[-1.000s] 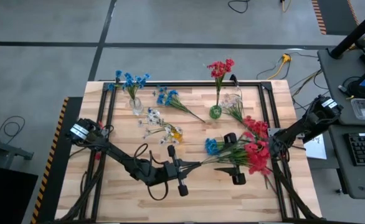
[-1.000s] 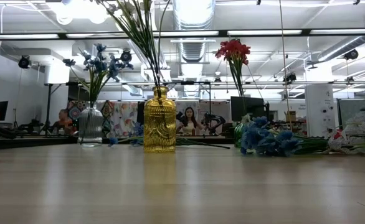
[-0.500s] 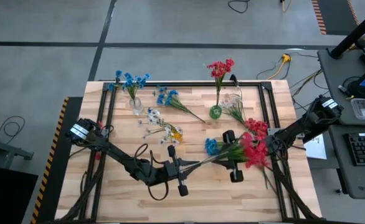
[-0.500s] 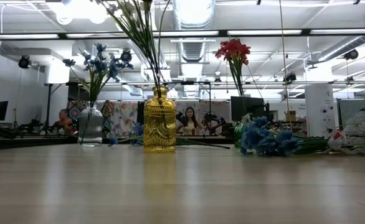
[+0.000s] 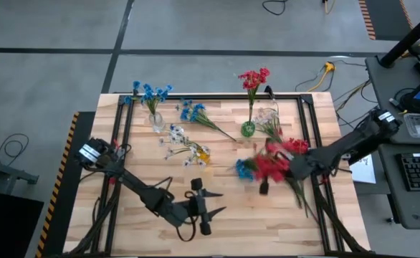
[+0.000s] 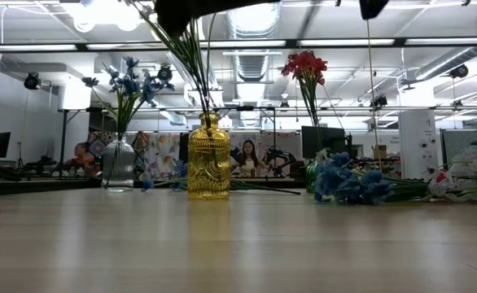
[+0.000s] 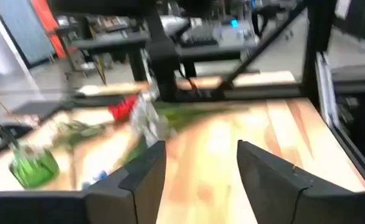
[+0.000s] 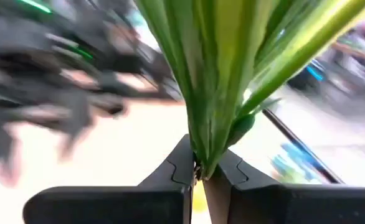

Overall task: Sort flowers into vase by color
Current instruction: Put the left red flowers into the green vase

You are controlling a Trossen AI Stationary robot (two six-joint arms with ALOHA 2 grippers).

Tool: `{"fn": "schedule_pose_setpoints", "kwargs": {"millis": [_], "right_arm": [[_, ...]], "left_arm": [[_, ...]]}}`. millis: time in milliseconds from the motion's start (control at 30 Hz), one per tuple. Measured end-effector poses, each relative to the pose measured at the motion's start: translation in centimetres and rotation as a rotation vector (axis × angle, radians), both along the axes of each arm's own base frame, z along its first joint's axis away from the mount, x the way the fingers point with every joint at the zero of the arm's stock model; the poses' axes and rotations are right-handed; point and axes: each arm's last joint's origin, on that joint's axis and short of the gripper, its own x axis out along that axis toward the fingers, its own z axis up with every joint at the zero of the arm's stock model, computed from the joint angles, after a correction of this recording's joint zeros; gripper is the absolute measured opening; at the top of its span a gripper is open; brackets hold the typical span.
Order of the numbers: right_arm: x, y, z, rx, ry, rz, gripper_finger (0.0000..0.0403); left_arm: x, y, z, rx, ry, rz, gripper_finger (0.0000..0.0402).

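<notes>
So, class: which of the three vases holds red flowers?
The green vase, at the table's far side right of centre. The clear vase holds blue flowers; the yellow vase holds white ones.

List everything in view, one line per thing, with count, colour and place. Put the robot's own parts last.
Table: one, light wood, centre of the high view.
Clear vase: one, holds blue flowers, far left of the table.
Green vase: one, holds red flowers, far middle.
Yellow vase: one, holds white flowers, centre-left.
Loose blue sprigs: two, one lying between the clear and green vases, one right of centre.
White sprig: one, lying right of the green vase.
Held bunch: red blossoms, green stems, lifted right of centre.
Left gripper: dark, open, empty, near edge.
Right gripper: dark, shut on the held bunch's stems.
</notes>
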Motion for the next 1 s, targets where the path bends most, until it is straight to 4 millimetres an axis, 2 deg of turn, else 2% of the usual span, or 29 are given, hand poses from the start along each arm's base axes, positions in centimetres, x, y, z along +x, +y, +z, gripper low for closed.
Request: {"fn": "schedule_pose_setpoints", "kwargs": {"millis": [200, 467, 600, 733, 1000], "right_arm": [[-0.6, -4.3, 2.8, -0.044, 0.265, -0.316, 0.0013], [-1.6, -10.0, 4.1, -0.044, 0.276, -0.521, 0.0013], [-2.0, -12.2, 4.2, -0.002, 0.274, -0.560, 0.0013], [-1.7, -13.8, 4.2, 0.039, 0.260, -0.522, 0.0013], [-1.0, -15.2, 3.0, 0.036, 0.241, -0.511, 0.0013]], "left_arm": [[-0.7, -0.7, -0.8, -0.013, 0.066, -0.012, 0.0185], [-0.8, -0.7, -0.9, -0.006, 0.078, -0.011, 0.0174], [-0.8, -0.7, -1.0, -0.003, 0.082, -0.011, 0.0172], [-0.8, -0.7, -1.0, -0.003, 0.083, -0.011, 0.0171], [-0.8, -0.7, -1.0, 0.000, 0.087, -0.011, 0.0171]]}}
